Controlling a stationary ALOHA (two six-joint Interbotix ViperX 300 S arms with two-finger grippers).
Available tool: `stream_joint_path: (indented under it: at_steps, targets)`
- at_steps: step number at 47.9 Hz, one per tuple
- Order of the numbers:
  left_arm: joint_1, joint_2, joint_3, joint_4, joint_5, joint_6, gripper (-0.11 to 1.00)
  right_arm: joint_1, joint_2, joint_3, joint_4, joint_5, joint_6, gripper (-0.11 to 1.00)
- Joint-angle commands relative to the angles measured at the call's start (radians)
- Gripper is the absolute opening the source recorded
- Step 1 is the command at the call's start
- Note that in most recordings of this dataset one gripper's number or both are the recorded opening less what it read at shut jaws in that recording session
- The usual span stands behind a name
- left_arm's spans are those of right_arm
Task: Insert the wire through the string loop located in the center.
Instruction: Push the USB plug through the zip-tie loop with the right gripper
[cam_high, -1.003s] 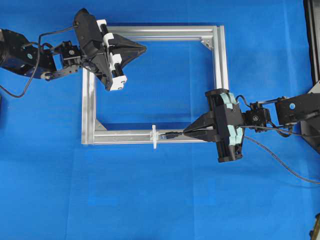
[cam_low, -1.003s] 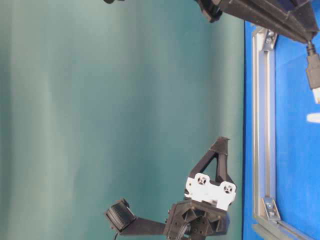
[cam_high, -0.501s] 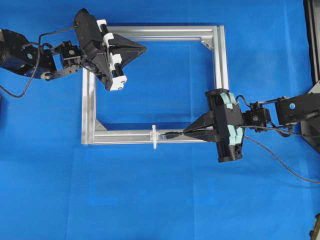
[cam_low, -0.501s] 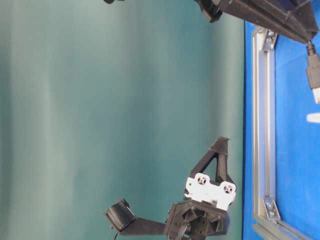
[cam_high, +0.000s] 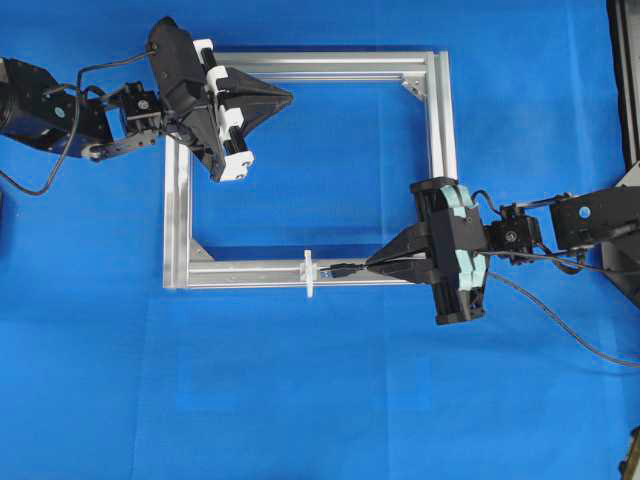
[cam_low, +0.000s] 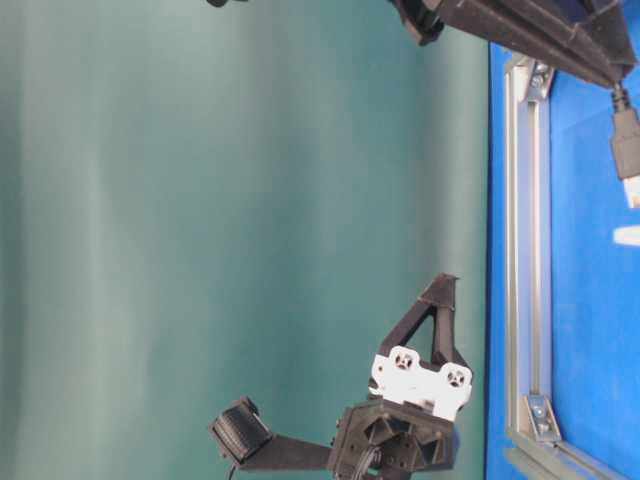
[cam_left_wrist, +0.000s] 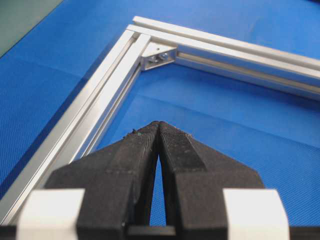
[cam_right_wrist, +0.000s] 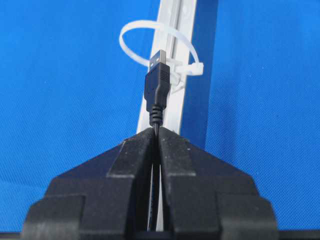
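Blue cloth (cam_high: 320, 400): covers the whole table under everything else.
Frame (cam_high: 438, 120): silver aluminium rails joined into an open square, lying flat on the cloth; it serves as the landmark for the places below.
String loop (cam_high: 309, 274): whitish, thin, standing upright across the frame's near rail, about midway along that rail; in the right wrist view (cam_right_wrist: 159, 47) it arches as a ring over the rail, with its small fastening block on the right side.
Wire (cam_high: 345, 269): black, ending in a dark plug with a metal tip; it lies along the near rail of the frame, plug pointing at the loop from the right.
Plug tip: in the right wrist view (cam_right_wrist: 157, 82) it sits just in front of the ring's opening; whether it has entered the ring cannot be told. From overhead a small gap shows between plug and loop.
Right gripper (cam_high: 372, 266): over the near rail of the frame, toward its right corner, fingers pressed together and pinching the wire just behind the plug; the wire runs back between the two black fingers (cam_right_wrist: 131, 165).
Left gripper (cam_high: 288, 98): above the frame's far left corner, pointing into the open square, well apart from the loop and the wire; fingers pressed together with nothing between them, as the left wrist view (cam_left_wrist: 159, 125) shows.
Table-level view: the left gripper (cam_low: 442, 282) hangs above the cloth, clear of the frame's rail (cam_low: 527, 250).
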Motion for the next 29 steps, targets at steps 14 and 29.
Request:
stream_joint_path:
  at_steps: [14, 29]
  targets:
    - [-0.002, -0.032, -0.015, 0.003, -0.006, -0.002, 0.0, 0.003, 0.067, -0.078, 0.002, -0.017, 0.002, -0.01]
    - [-0.002, -0.031, -0.015, 0.003, -0.006, 0.0, 0.0, 0.006, 0.147, -0.17, 0.002, -0.017, 0.002, -0.01]
